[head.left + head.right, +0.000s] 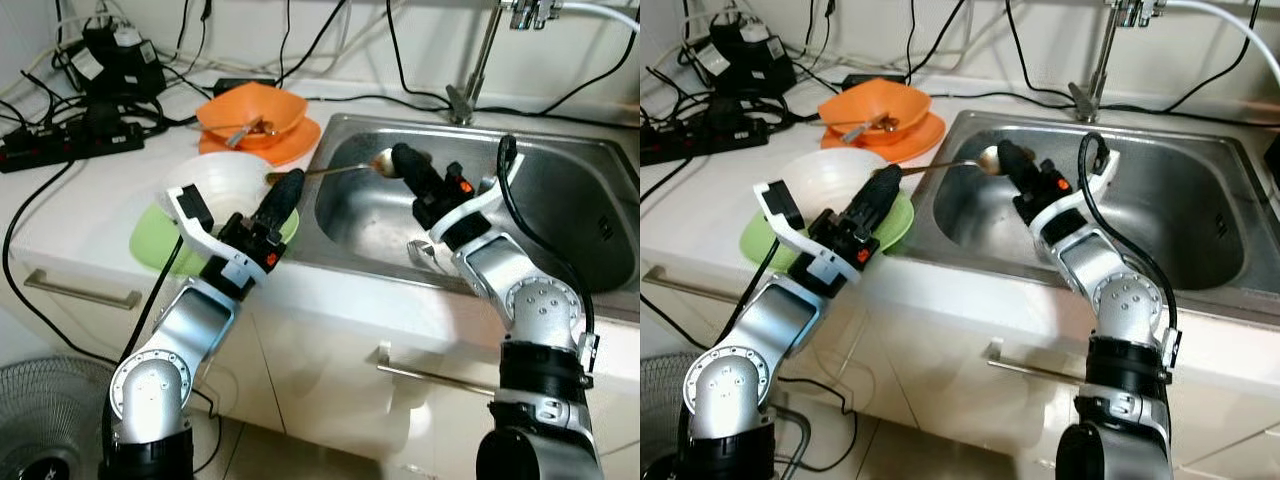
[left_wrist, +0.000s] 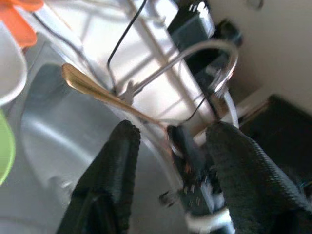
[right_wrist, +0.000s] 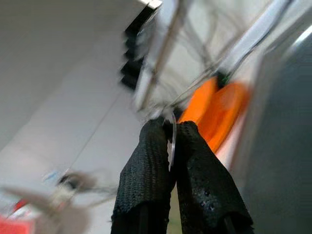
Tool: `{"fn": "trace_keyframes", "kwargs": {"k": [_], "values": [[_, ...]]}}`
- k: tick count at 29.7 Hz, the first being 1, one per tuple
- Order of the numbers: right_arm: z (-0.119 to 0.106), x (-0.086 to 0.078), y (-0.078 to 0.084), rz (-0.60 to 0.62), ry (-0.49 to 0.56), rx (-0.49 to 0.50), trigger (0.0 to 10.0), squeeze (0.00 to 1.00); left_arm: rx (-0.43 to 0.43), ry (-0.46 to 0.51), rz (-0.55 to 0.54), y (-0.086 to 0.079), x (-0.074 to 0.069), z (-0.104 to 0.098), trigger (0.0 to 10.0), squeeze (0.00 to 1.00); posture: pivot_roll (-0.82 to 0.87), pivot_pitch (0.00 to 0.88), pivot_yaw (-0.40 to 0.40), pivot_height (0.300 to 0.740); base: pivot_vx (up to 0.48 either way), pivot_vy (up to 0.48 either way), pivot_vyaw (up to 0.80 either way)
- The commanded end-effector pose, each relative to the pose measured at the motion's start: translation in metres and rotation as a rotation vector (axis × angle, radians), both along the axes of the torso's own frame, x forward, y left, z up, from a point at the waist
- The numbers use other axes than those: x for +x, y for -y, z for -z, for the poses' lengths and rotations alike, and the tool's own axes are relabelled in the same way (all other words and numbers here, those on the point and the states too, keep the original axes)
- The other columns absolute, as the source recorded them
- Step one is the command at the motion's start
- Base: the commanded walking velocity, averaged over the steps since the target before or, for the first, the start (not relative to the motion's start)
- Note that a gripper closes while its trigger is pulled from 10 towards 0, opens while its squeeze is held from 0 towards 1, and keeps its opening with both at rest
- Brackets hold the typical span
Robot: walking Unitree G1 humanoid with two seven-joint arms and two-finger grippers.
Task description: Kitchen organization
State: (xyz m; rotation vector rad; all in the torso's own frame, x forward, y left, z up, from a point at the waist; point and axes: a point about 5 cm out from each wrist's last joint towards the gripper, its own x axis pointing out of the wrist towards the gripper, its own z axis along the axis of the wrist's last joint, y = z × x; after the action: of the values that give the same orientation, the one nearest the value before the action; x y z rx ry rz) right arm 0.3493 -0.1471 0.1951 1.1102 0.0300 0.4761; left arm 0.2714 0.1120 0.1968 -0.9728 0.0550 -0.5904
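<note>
1. The right gripper (image 1: 392, 160) was over the left part of the sink (image 1: 570, 190), fingers pressed together on the bowl end of a spoon (image 1: 330, 171). In the right wrist view a thin bright edge sat between the two black fingers (image 3: 146, 165).
2. The spoon was held about level, handle pointing to the robot's left, across the sink's left rim & toward the white bowl (image 1: 215, 185).
3. The left gripper (image 1: 880, 195) was above the counter (image 1: 70, 215) at the edge of the white bowl, just beside the handle tip. Its fingers were spread, nothing between them. In the left wrist view the gold handle (image 2: 92, 90) passed beyond the gap of the two fingers (image 2: 119, 161).
4. White bowl sat on a green plate (image 1: 150, 245), near the sink's left rim.
5. Behind it, an orange bowl (image 1: 255, 110) on an orange plate (image 1: 295, 145), w/ some utensil inside; could not tell which kind.
6. A fork-like utensil (image 1: 425, 255) lay on the sink bottom under the right arm.
7. Tap (image 1: 480, 60) at the back of the sink. Power strip (image 1: 60, 140) & many black cables at the counter's back left.
8. A fan (image 1: 45, 415) stood on the floor, lower left.
</note>
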Motion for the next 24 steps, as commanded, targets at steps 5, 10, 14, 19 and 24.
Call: {"fn": "trace_keyframes", "kwargs": {"k": [5, 10, 14, 19, 24], "values": [[0.002, 0.011, 0.009, 0.120, -0.003, -0.179, 0.0, 0.00, 0.250, -0.023, 0.040, 0.007, -0.003, 0.016, 10.0, 1.00, -0.05, 0.005, 0.068, 0.740, 0.000, 0.000, 0.00], [0.016, 0.018, 0.015, 0.204, -0.023, -0.470, 0.0, 0.00, 0.418, -0.007, 0.069, 0.012, -0.003, 0.026, 10.0, 1.00, -0.04, 0.004, 0.068, 0.740, 0.000, 0.000, 0.00], [0.034, 0.023, 0.019, 0.249, -0.053, -0.783, 0.0, 0.00, 0.472, 0.005, 0.074, 0.013, 0.000, 0.027, 10.0, 1.00, -0.04, 0.005, 0.072, 0.740, 0.000, 0.000, 0.00], [0.052, 0.026, 0.017, 0.239, -0.062, -0.967, 0.0, 0.00, 0.493, 0.006, 0.070, 0.010, -0.001, 0.029, 10.0, 1.00, -0.02, 0.006, 0.081, 0.740, 0.000, 0.000, 0.00], [0.064, 0.027, 0.013, 0.225, -0.077, -1.029, 0.0, 0.00, 0.525, 0.005, 0.085, 0.008, -0.004, 0.031, 10.0, 1.00, 0.00, 0.008, 0.087, 0.740, 0.000, 0.000, 0.00]]}}
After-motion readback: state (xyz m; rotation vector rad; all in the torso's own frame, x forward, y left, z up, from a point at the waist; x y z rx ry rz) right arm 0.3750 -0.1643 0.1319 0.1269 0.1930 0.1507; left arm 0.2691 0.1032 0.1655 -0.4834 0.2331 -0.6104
